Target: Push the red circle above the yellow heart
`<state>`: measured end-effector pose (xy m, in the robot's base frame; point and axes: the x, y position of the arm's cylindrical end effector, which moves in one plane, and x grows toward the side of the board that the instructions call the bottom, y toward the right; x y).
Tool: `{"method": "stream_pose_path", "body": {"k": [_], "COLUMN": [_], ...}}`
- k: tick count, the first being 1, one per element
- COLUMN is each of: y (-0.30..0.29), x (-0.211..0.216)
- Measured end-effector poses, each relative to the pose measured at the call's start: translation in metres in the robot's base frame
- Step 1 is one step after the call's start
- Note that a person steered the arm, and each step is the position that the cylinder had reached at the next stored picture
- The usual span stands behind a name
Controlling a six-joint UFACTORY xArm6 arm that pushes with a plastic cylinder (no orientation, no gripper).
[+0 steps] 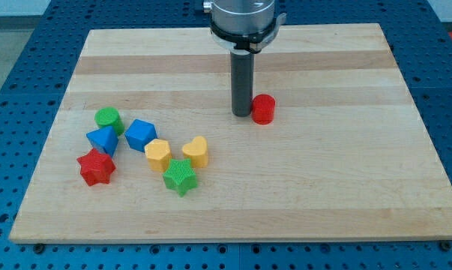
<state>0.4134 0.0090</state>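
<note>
The red circle (263,109) stands on the wooden board right of centre. My tip (243,114) rests on the board just left of it, touching or nearly touching its left side. The yellow heart (196,151) lies lower and to the left, about ninety pixels from the red circle, in a cluster of blocks.
Near the heart lie a yellow hexagon (157,154), a green star (181,177), a blue cube-like block (140,134), a blue triangle-like block (103,139), a green circle (108,119) and a red star (96,167). The wooden board (345,187) sits on a blue perforated table.
</note>
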Motion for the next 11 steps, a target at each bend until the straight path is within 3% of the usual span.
{"method": "stream_pose_path", "body": {"k": [2, 4, 6, 11], "y": [0.022, 0.114, 0.116, -0.02], "x": [-0.039, -0.03, -0.006, -0.005]}}
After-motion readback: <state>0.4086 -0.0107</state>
